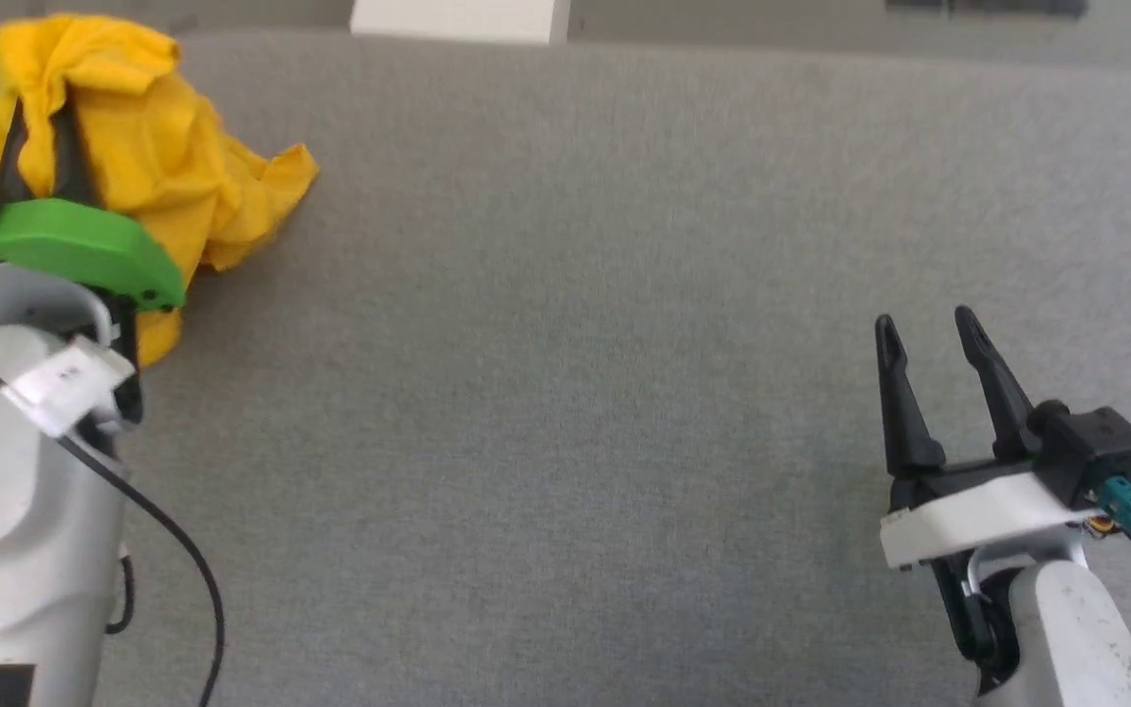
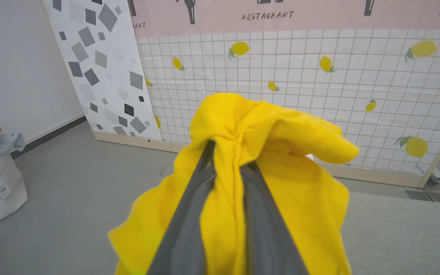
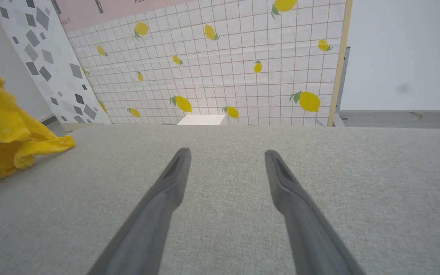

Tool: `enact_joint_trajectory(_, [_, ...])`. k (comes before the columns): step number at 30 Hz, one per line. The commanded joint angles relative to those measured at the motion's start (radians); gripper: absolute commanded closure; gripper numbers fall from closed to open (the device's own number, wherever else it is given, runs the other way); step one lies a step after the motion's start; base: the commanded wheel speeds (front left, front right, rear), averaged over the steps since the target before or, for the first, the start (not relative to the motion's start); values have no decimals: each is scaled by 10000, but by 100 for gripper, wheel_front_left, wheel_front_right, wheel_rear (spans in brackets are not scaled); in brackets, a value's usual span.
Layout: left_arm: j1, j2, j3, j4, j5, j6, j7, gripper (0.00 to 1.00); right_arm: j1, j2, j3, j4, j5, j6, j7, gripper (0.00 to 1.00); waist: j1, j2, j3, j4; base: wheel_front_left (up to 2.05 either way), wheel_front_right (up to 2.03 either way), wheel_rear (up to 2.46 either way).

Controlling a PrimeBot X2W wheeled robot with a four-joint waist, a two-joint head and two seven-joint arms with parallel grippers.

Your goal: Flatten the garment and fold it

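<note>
Left gripper (image 2: 229,152) pinching bunched yellow garment (image 1: 192,157), fabric draped over both fingers, garment at far left of grey cloth surface (image 1: 565,393), right gripper (image 1: 924,317) spread, empty, well apart from garment

The desk (image 1: 565,412), covered in plain grey cloth, bears a crumpled yellow T-shirt (image 1: 183,167) toward ten o'clock, its lower folds resting on the cloth.
</note>
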Motion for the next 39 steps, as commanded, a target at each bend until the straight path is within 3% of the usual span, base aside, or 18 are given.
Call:
enact_joint_trajectory(1, [-187,-117,-136,-162,136,-93,-356,100,186,1,-9,-61,25,-17,59,0,0,0,-1604,-257,0,0,0])
enact_joint_trajectory(11, [-1054,-1584,-1438,-1175,175,-628,-815,100,982,1,-208,-654,-89,-17,556,0,0,0,-2486,-1914,0,0,0])
enact_joint_trajectory(18, [-1889,-2949,-2432,-755,-321,-1276,-629,100,1271,1,-270,-991,-88,-17,802,0,0,0,-2554,-3066,0,0,0])
enact_joint_trajectory(21, [-1840,-3243,-2956,-273,-555,-1526,-437,100,1337,1,-197,-1057,-70,-17,871,0,0,0,-2505,-3422,0,0,0])
enact_joint_trajectory(25, [-1278,-3415,-3818,846,-935,-1797,466,100,1405,1,-108,-1130,0,-17,924,0,0,0,-2417,-3806,0,0,0])
enact_joint_trajectory(35, [664,-3497,-5753,4000,-1513,-2062,4459,100,1572,1,-130,-1094,54,-17,949,0,0,0,-2282,-3959,0,0,0])
enact_joint_trajectory(36, [787,-3501,-5805,4137,-1609,-2060,4683,87,1564,1,-112,-1091,25,-17,966,0,0,0,-2290,-3924,0,0,0])
enact_joint_trajectory(37, [863,-3504,-5843,4204,-1669,-2064,4794,34,1559,1,-112,-1093,4,-17,982,0,0,0,-2310,-3875,0,0,0])
enact_joint_trajectory(38, [907,-3507,-5841,4200,-1715,-2021,4740,0,1558,1,-112,-1098,-12,-17,1002,0,0,0,-2333,-3813,0,0,0])
enact_joint_trajectory(39, [929,-3510,-5801,4148,-1756,-1975,4586,0,1560,1,-114,-1100,-27,-17,1007,0,0,0,-2361,-3752,0,0,0])
